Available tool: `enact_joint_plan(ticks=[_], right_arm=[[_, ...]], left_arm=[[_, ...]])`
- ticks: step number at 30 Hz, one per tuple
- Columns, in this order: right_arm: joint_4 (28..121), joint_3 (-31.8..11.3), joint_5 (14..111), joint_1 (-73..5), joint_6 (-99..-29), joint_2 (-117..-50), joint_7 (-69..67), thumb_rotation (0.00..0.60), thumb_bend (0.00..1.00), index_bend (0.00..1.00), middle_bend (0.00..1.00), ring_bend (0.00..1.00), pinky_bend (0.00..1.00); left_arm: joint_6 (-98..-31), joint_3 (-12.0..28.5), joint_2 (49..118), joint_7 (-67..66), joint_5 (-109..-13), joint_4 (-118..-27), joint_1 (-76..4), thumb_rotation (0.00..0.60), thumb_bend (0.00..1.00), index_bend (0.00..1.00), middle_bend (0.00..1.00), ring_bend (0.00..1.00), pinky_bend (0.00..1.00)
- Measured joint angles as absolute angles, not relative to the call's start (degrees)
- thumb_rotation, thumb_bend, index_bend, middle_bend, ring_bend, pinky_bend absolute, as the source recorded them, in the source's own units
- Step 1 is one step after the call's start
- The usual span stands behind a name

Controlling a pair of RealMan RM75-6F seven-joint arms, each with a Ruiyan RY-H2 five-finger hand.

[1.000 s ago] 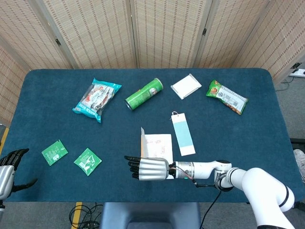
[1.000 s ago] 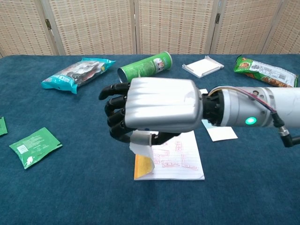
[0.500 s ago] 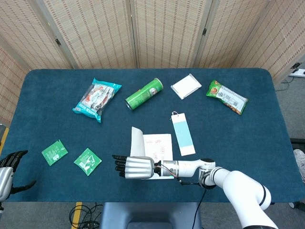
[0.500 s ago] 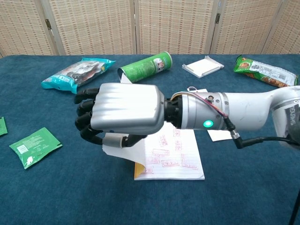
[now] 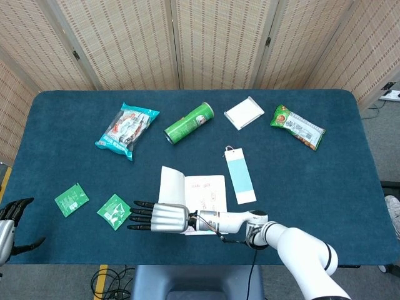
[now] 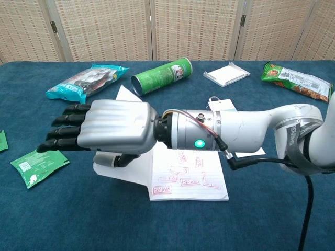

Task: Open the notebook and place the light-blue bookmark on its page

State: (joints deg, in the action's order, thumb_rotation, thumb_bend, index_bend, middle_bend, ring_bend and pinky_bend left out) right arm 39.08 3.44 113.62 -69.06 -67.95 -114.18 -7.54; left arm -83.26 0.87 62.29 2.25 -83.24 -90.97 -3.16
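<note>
The notebook (image 5: pixel 207 193) lies open near the table's front edge, its white page (image 6: pixel 188 175) showing red stamps. Its cover (image 5: pixel 172 185) is folded over to the left and slopes low over the cloth. My right hand (image 5: pixel 156 217) hovers over that cover (image 6: pixel 121 98), palm down, with its fingers stretched straight to the left and nothing in its grasp; the thumb (image 6: pixel 114 159) sits at the cover's surface. The light-blue bookmark (image 5: pixel 240 176) lies on the cloth just right of the notebook, untouched; in the chest view my forearm hides most of it. My left hand (image 5: pixel 10 220) shows at the lower left edge, fingers apart.
Two green sachets (image 5: pixel 71 199) (image 5: pixel 114 211) lie left of the notebook, one right by my right fingertips. Further back are a chips bag (image 5: pixel 127 128), a green can (image 5: pixel 189 123), a white box (image 5: pixel 244 112) and a green snack pack (image 5: pixel 298 127).
My right hand swept left, carrying the cover from upright to folded over, and its curled fingers straightened out. The left hand stayed almost still at the frame edge.
</note>
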Motion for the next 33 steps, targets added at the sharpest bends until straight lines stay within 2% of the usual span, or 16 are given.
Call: enact_joint_plan(ticks=[4,10,16,20,27,30,33], right_arm=[[37.3,3.3,112.5,-69.7,-67.1,-116.2,-8.5,0.600,0.14,0.00,0.03,0.00,0.06],[34.6,2.3,110.1,-70.6,-65.6,-119.3,-10.8,0.600,0.09,0.00,0.02,0.00,0.06],[32.9,2.9,109.7,-71.8,-63.1,-121.2,-9.8,0.600,0.09,0.00,0.02,0.00,0.06],[32.6,3.0,109.0,-71.4,-63.9,-121.6,-10.1,0.600,0.09,0.00,0.02,0.00,0.06],[33.8,3.1,108.0,-70.0,-65.2,-118.3,-10.6,0.600,0.13,0.00,0.05,0.00,0.06],[36.7,3.6,107.5,-68.7,-65.7,-113.6,-10.5,0.600,0.18,0.00,0.08,0.00,0.06],[41.6,4.2,107.0,-67.5,-65.7,-107.7,-9.4,0.600,0.19,0.02,0.10,0.00,0.06]], left_arm=[[-83.3,0.8,62.2,2.2,-83.6,-90.9,-3.2,0.600,0.15,0.16,0.19,0.15,0.23],[-83.2,1.0,62.1,2.6,-83.5,-90.7,-3.2,0.600,0.15,0.16,0.19,0.15,0.23],[-83.4,0.9,62.0,2.8,-83.7,-90.7,-3.1,0.600,0.15,0.16,0.19,0.15,0.23],[-83.6,0.9,61.8,3.0,-83.5,-90.5,-2.8,0.600,0.15,0.16,0.19,0.15,0.23],[-83.6,1.1,61.7,3.6,-83.2,-90.1,-2.7,0.600,0.15,0.16,0.19,0.15,0.23],[-83.6,1.1,61.7,3.5,-83.4,-90.1,-2.8,0.600,0.15,0.16,0.19,0.15,0.23],[-83.5,1.2,61.7,3.3,-83.5,-90.4,-2.9,0.600,0.15,0.16,0.19,0.15,0.23]])
